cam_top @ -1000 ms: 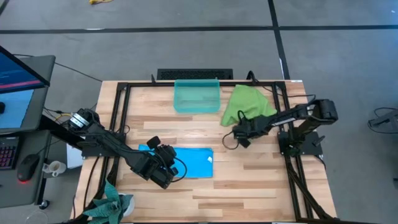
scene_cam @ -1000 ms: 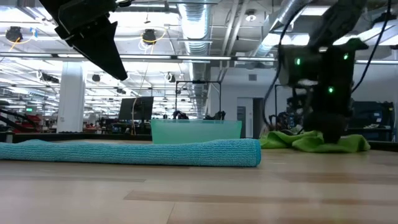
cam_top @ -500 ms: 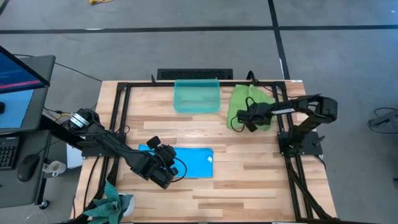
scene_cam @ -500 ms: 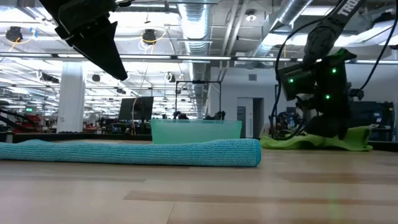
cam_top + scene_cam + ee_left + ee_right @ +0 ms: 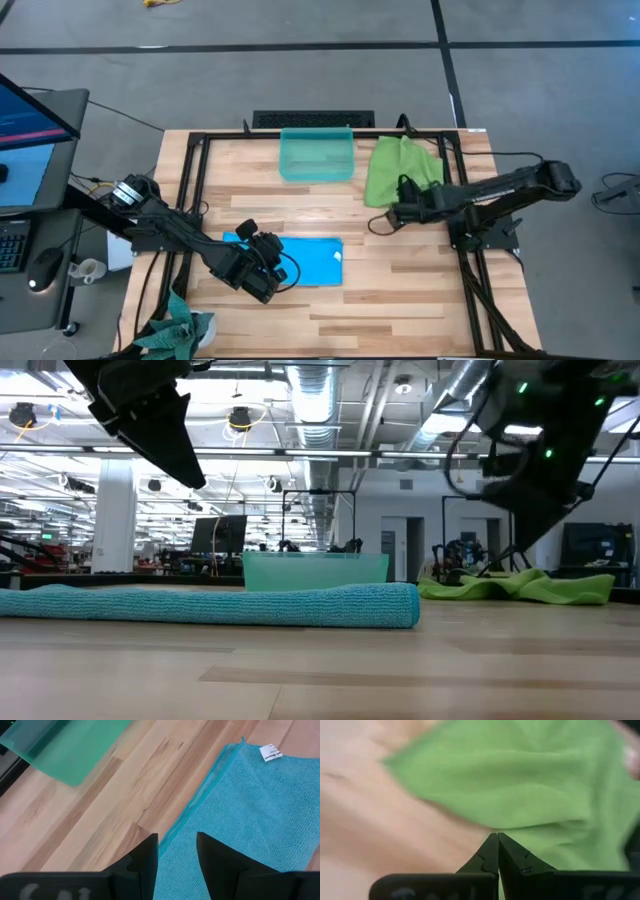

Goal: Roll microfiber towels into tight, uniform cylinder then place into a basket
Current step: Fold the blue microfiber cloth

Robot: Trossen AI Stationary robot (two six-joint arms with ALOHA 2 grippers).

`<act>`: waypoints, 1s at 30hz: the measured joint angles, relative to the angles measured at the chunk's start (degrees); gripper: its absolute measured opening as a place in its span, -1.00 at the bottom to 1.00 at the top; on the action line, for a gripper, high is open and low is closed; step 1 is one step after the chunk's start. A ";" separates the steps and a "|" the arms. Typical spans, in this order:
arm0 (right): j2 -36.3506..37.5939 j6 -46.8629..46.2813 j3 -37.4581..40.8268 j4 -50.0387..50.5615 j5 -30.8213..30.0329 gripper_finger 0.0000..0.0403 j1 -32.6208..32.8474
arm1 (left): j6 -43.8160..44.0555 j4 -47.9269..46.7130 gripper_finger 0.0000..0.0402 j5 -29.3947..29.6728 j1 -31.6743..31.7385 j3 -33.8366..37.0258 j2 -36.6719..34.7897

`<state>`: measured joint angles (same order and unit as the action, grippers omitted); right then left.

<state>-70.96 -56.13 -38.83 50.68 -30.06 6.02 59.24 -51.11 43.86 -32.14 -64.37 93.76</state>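
The sky-blue towel point(image 5: 305, 262) lies flat on the table near the near edge; it also shows in the low view point(image 5: 220, 605) and the left wrist view point(image 5: 250, 805). My left gripper point(image 5: 272, 262) hangs open above its left end, over its far edge, high in the low view point(image 5: 185, 465). The lime green towel point(image 5: 400, 165) lies loosely spread at the far right point(image 5: 520, 587). My right gripper point(image 5: 383, 218) is shut and empty, raised off the table point(image 5: 530, 530) just near of the green towel point(image 5: 520, 775). The teal-green basket point(image 5: 316, 155) stands at the far middle.
A darker teal-green cloth point(image 5: 180, 325) hangs at the table's near left corner. Black frame rails point(image 5: 190, 180) run along the table's left, right and far sides. Bare wood lies between the two towels and along the near edge.
My right gripper has gone toward the far edge over the green towel, then come back toward the near edge and risen off the table. The green towel's near left corner has shifted to the right, and the towel now lies flatter.
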 joint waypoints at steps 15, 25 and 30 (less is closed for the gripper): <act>1.31 25.78 -0.04 -39.47 6.21 -0.87 10.16 | -3.17 3.73 -0.36 -0.03 -0.03 0.02 0.09; 1.29 29.61 -0.04 -44.92 6.23 -0.87 10.47 | -8.94 14.31 -0.36 -3.63 0.04 3.17 0.13; 1.29 29.63 -0.04 -44.92 6.23 -0.86 10.45 | -11.65 19.81 -0.36 -7.58 1.05 5.55 0.15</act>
<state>-69.67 -26.50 -38.87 5.76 -23.83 16.47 47.59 -31.30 36.28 -31.09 -58.82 93.91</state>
